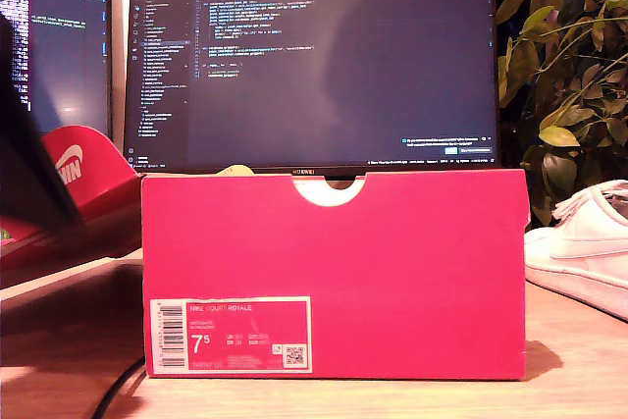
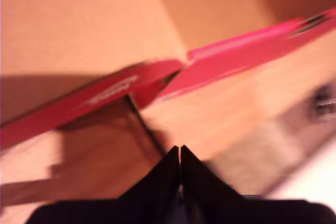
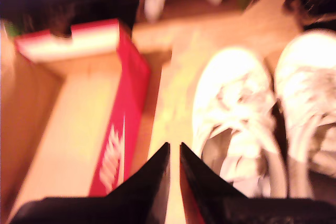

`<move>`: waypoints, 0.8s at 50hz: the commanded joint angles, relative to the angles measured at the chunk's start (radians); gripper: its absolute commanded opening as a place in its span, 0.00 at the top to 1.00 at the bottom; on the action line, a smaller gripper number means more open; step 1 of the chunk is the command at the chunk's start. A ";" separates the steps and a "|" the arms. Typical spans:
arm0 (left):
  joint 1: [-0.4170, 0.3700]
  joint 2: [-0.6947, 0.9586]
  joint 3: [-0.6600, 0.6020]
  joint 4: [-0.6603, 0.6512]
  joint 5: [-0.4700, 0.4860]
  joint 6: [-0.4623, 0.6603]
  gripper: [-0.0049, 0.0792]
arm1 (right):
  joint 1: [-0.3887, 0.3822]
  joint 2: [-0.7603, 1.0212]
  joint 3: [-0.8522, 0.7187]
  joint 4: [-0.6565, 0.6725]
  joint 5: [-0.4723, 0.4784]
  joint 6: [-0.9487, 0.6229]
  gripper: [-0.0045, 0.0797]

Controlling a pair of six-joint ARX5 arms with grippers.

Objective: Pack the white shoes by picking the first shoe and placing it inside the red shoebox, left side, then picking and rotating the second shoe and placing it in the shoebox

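Note:
The red shoebox (image 1: 334, 272) stands in the middle of the exterior view with its label end facing the camera. One white shoe (image 1: 584, 247) lies at the exterior view's right. The second wrist view shows both white shoes (image 3: 233, 114) side by side on the table beside the box's swoosh wall (image 3: 123, 129), with bare cardboard inside the box. My second gripper (image 3: 174, 148) hovers over the table between box and nearer shoe, shut but for a thin slit and holding nothing. My first gripper (image 2: 180, 150) is shut and empty above a blurred red box edge (image 2: 236, 51).
The red lid (image 1: 83, 179) with a white swoosh leans at the exterior view's left, partly behind a dark arm (image 1: 25, 154). A monitor (image 1: 314, 61) stands behind the box, a plant (image 1: 574, 76) at the exterior view's right. A black cable (image 1: 118, 385) crosses the table.

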 commanded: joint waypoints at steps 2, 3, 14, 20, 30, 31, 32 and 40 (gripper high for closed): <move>-0.042 0.045 -0.002 0.031 -0.064 -0.011 0.96 | 0.004 0.002 0.019 -0.024 0.003 -0.005 0.88; -0.051 0.058 -0.002 0.043 -0.073 -0.011 0.96 | 0.004 0.002 0.021 -0.034 0.002 -0.005 0.88; -0.103 0.121 -0.002 0.150 -0.154 -0.010 0.96 | 0.005 0.047 0.023 -0.115 0.002 -0.031 0.78; -0.103 0.122 -0.002 0.147 -0.189 -0.007 0.96 | 0.027 0.102 0.023 -0.125 -0.005 -0.040 0.77; -0.103 0.134 -0.002 0.153 -0.246 -0.007 0.96 | 0.090 0.207 0.034 -0.126 -0.004 -0.069 0.77; -0.103 0.134 -0.002 0.153 -0.247 -0.007 0.96 | 0.095 0.217 0.037 -0.127 -0.003 -0.077 0.77; -0.103 0.134 -0.002 0.153 -0.247 -0.007 0.96 | 0.101 0.229 0.042 -0.127 -0.001 -0.084 0.77; -0.103 0.162 -0.002 0.178 -0.265 -0.007 0.96 | 0.116 0.300 0.106 -0.164 0.055 -0.118 0.70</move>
